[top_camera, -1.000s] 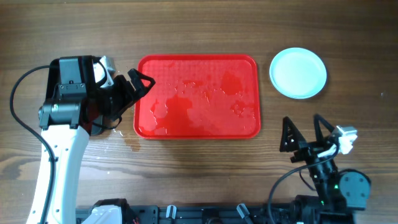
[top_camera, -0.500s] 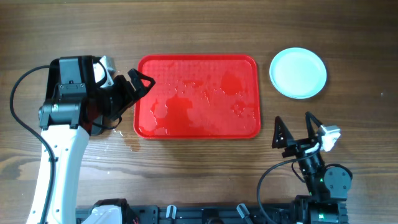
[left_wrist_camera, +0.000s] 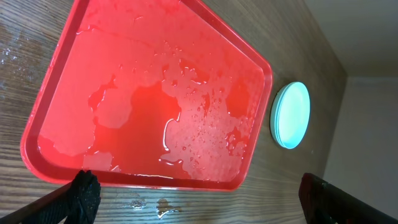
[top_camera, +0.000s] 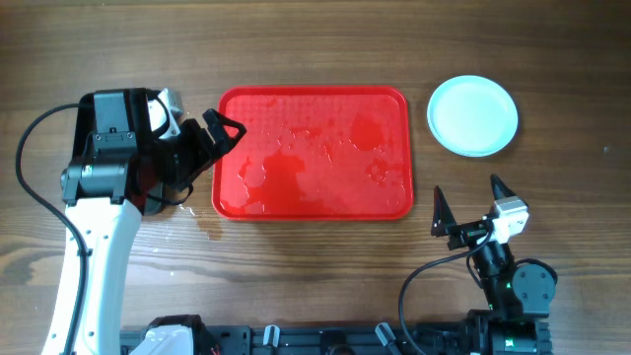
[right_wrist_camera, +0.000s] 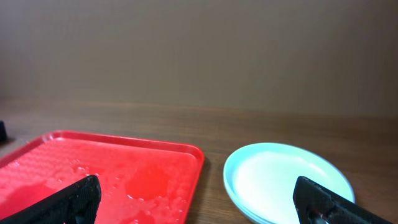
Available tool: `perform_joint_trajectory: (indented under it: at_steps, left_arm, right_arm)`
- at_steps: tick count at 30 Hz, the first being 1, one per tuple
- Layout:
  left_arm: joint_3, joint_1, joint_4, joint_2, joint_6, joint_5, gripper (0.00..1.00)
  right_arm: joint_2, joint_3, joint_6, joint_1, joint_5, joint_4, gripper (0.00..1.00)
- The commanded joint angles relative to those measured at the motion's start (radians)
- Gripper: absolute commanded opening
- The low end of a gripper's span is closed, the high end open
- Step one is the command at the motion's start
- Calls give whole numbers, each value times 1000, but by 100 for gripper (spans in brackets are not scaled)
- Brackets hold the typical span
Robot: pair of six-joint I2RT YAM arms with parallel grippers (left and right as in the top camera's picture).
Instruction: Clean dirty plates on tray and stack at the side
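At the far left a black cable loops over the brown wooden table beside the white-and-black left arm, which reaches in from the near edge. Its left gripper sits just beside the left short edge of the large red rectangular plastic tray. The fingers are spread wide and hold nothing — in the left wrist view the two black fingertips stand at the bottom corners with the tray's rim between them. A few water drops lie on the wood just outside that rim.

The tray lies in the middle of the table, its long side running left to right. Its floor is wet, with patches and beads of water across the centre and right half.

Right of the tray's far right corner, apart from it, the pale mint-white round glossy plates rest on the table as one stack. From above they read as a single disc. The right wrist view shows more than one rim, though the count cannot be told. The top face looks clean.

At the near right, the right gripper is right of the tray's near right corner and well apart from the stack. It points toward the far side — fingers splayed, gripping nothing, its fingertips framing the tray's right end and the plates.
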Motion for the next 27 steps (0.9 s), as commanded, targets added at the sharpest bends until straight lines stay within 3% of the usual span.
perform_joint_trajectory:
  at_steps: [1, 22, 27]
  left_arm:
    - [-2, -5, 0, -7, 18, 15, 100]
    - [-2, -5, 0, -7, 23, 12, 100]
    - [-2, -2, -37, -23, 50, -203, 100]
  right_arm:
    - [-17, -1, -69, 22, 17, 4, 100]
    - [-16, -1, -69, 49, 17, 5, 100]
    - [-16, -1, -69, 49, 17, 5, 100]
